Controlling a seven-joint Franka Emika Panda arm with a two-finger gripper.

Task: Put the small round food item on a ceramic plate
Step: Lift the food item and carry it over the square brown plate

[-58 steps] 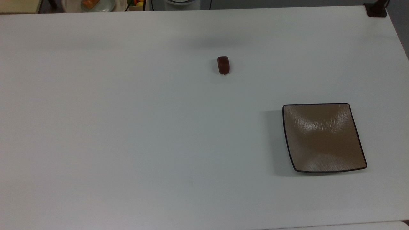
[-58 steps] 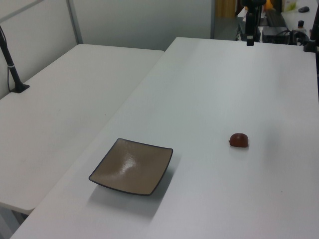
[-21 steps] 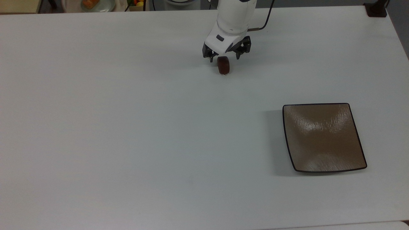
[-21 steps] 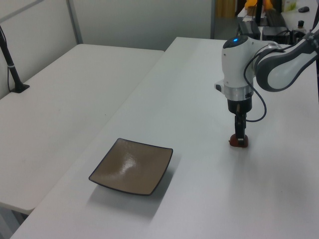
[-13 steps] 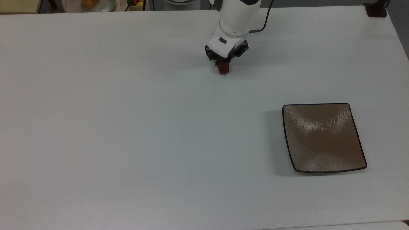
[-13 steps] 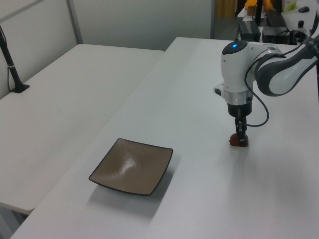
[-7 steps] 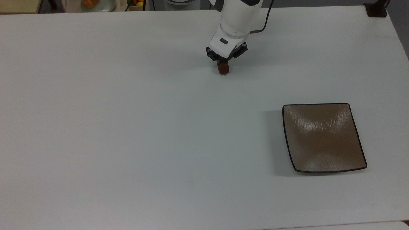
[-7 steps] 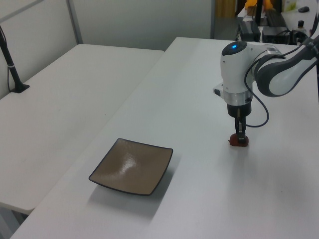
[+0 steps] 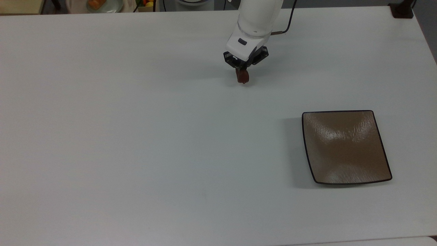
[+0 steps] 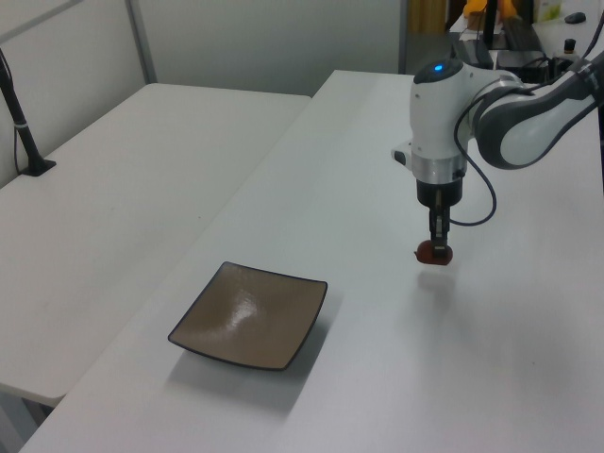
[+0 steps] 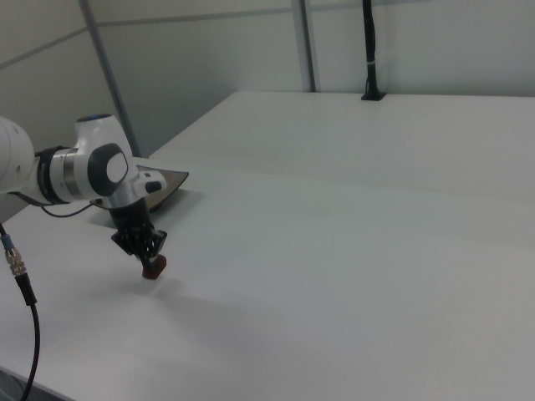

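You see the arm (image 10: 514, 118): glossy white rounded shells with grey joint bands. A small blue light (image 10: 437, 67) glows on the wrist housing. A thin black cable (image 10: 479, 189) loops beside the wrist. The gripper (image 9: 242, 72) is black, with a dark button (image 9: 242, 41) above it.

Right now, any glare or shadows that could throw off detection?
Top view: bright glare patches on the ceramic plate, dark shadow off its left edge. Left view: faint shadow under the food item held in the end effector. Right view: soft shadow beneath it.
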